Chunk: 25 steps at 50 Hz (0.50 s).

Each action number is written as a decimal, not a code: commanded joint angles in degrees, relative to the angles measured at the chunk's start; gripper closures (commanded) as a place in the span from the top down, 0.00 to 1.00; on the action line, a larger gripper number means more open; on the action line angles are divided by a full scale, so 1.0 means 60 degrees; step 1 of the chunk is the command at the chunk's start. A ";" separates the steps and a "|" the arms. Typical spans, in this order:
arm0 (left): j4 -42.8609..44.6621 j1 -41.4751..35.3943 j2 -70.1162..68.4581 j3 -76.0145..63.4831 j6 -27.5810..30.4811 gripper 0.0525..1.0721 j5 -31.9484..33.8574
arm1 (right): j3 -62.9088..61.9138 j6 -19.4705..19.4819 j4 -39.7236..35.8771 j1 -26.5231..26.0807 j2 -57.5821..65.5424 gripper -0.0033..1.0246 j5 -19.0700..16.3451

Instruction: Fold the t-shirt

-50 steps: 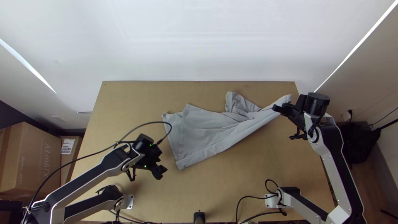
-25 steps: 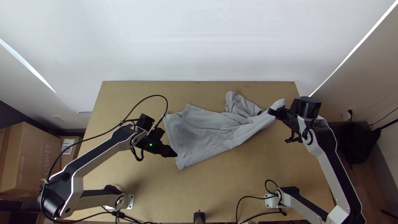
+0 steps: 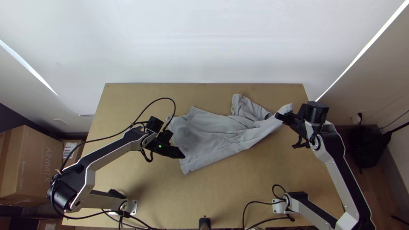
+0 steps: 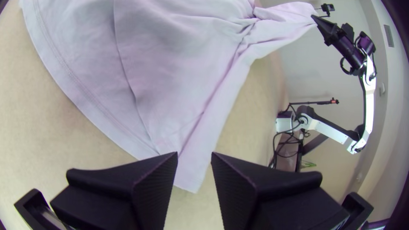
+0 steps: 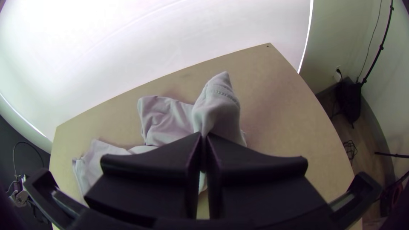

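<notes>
The light grey t-shirt (image 3: 217, 134) lies partly folded and wrinkled across the table, its right end raised off it. My right gripper (image 3: 281, 116) holds that raised end; in the right wrist view the right gripper (image 5: 203, 142) is shut on bunched cloth (image 5: 217, 110). My left gripper (image 3: 183, 155) is over the shirt's near-left corner. In the left wrist view the left gripper (image 4: 194, 157) stands open, with the corner of the shirt (image 4: 189, 179) showing between and beyond its fingers. Whether they touch the cloth, I cannot tell.
The wooden table (image 3: 255, 183) has bare surface in front of the shirt and along its far side. Black cables (image 3: 255, 203) lie near the right arm's base. A cardboard box (image 3: 32, 164) stands left of the table.
My left gripper has moved right and up the picture to the shirt's near-left corner. My right gripper has shifted slightly left and toward the near edge, and the held cloth has slackened.
</notes>
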 commanded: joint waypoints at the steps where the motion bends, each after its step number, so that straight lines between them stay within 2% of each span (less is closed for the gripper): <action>1: 0.0236 -0.0017 0.0420 -0.0077 -0.0134 0.44 -0.0163 | -0.0153 0.0292 0.0171 0.0120 -0.0186 0.03 0.0095; 25: 0.0719 -0.0339 0.0933 -0.0546 -0.0061 0.43 -0.0764 | -0.0168 0.0321 0.0274 0.0105 -0.0127 0.03 0.0095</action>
